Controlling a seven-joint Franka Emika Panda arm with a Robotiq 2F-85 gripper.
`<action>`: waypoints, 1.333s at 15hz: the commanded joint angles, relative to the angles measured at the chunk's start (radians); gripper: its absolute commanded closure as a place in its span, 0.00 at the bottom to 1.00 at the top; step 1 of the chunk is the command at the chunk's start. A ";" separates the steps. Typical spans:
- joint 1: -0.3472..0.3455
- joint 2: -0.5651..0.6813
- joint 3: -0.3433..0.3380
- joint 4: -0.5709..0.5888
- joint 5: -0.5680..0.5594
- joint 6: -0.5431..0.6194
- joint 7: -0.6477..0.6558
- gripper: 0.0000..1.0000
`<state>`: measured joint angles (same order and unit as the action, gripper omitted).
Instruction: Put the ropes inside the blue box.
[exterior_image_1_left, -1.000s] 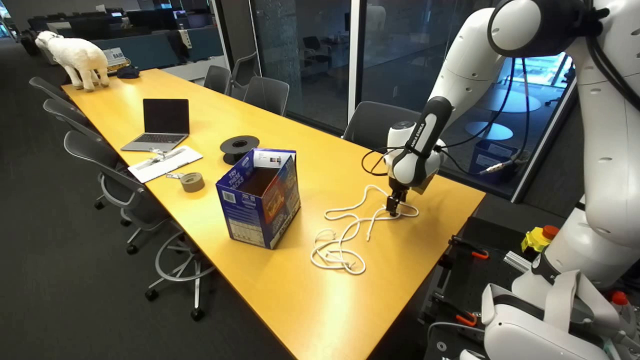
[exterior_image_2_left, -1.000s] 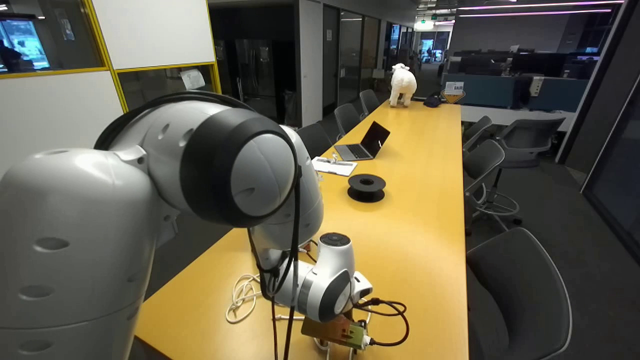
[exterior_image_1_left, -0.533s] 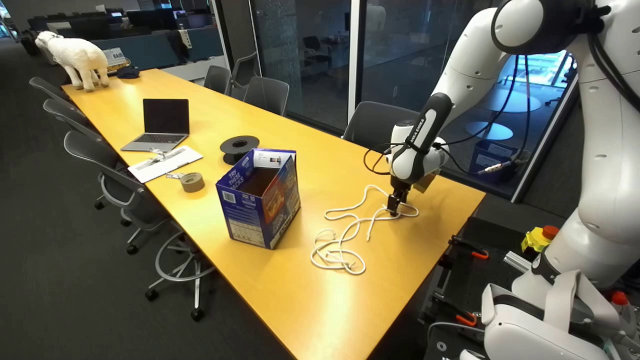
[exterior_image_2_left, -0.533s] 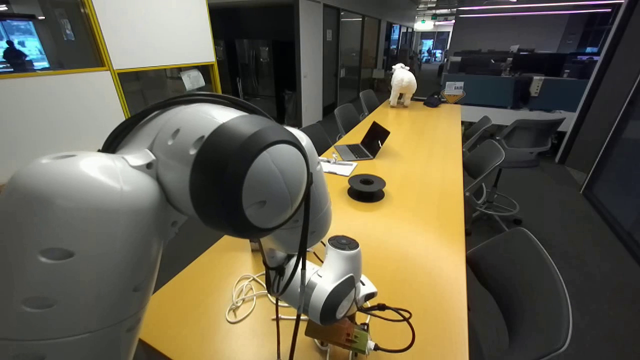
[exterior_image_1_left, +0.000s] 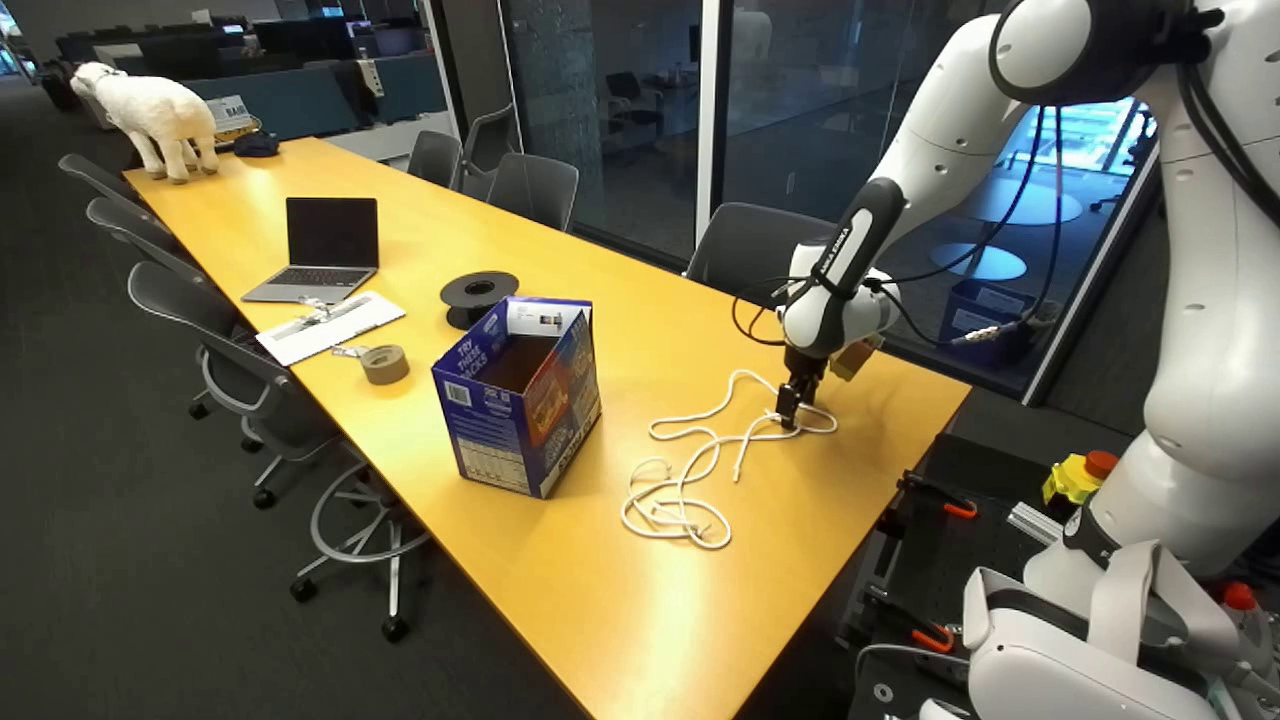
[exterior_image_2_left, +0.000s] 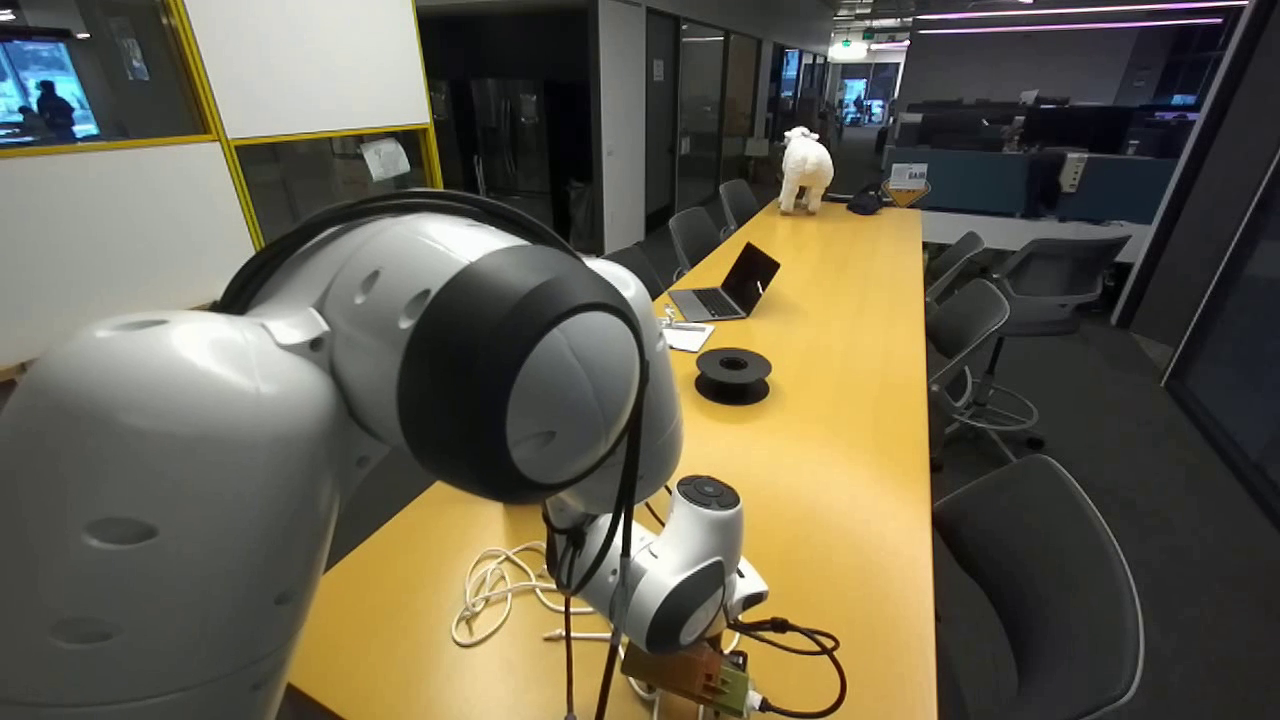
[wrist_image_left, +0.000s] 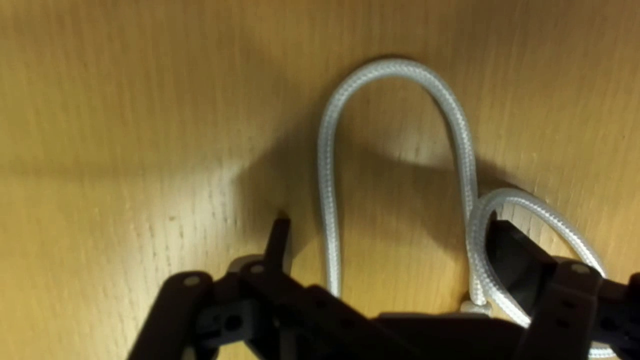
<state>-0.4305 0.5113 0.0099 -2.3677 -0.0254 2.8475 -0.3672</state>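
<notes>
Currently, the white braided ropes (wrist_image_left: 326, 160) lie on the wooden table (exterior_image_1_left: 640, 610) beneath the gripper (wrist_image_left: 390, 232) and trail away from it in loose loops. The gripper's fingers (wrist_image_left: 276, 247) are spread apart, with unclamped strands between them; one loop curves around a fingertip. Well apart from the gripper, the open-topped blue cardboard box (exterior_image_1_left: 487, 432) stands upright on the table, part of the ropes lying between. Farther from the gripper than the box are the black spool (exterior_image_1_left: 468, 296), the tape roll (exterior_image_1_left: 385, 366) and the laptop (exterior_image_1_left: 332, 232); the white sheep figure (exterior_image_1_left: 155, 108) stands farthest.

Ropes (exterior_image_1_left: 716, 440) near box (exterior_image_1_left: 518, 405) on table (exterior_image_1_left: 620, 590)
</notes>
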 joint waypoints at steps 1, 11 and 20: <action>-0.027 0.013 0.027 0.023 0.035 -0.014 -0.045 0.00; -0.021 0.017 0.022 0.022 0.032 -0.003 -0.048 0.34; -0.015 0.010 0.022 0.026 0.030 -0.006 -0.047 1.00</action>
<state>-0.4423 0.5053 0.0278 -2.3561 -0.0133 2.8436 -0.3888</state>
